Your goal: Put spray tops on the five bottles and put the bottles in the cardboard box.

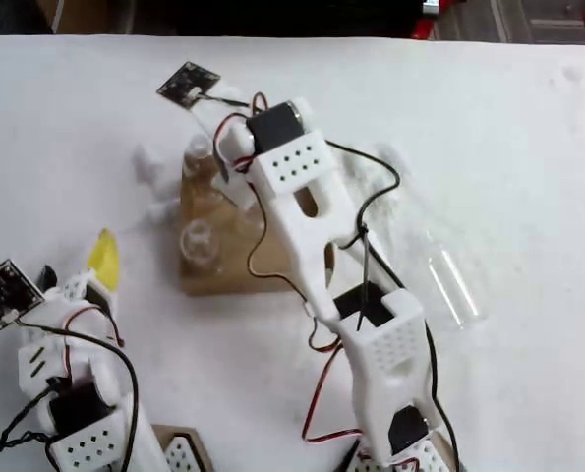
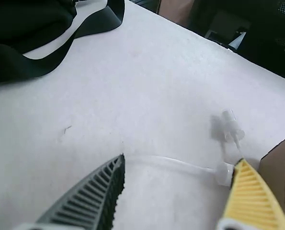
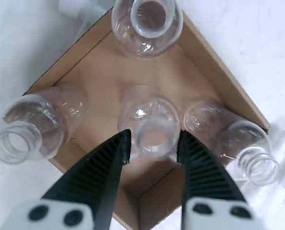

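Observation:
The cardboard box point(image 3: 207, 57) holds several clear bottles standing upright with bare necks. My right gripper point(image 3: 153, 148) hangs over the box, its black fingers pressed against both sides of the middle bottle's point(image 3: 149, 117) neck. Other bottles stand at the far corner point(image 3: 147, 21) and at either side point(image 3: 29, 127) point(image 3: 238, 143). One more clear bottle point(image 1: 451, 283) lies on the table to the right of the box point(image 1: 213, 275). My left gripper point(image 2: 181, 160) is open just above the table, with a spray top point(image 2: 222, 173) and its long tube between the fingers. A second spray top point(image 2: 227, 125) lies beyond.
Loose spray tops point(image 1: 152, 162) lie on the white table left of the box. A black strap point(image 2: 61, 40) lies at the table's far side in the left wrist view. The right arm point(image 1: 302, 197) stretches over the box. Cables hang from both arms.

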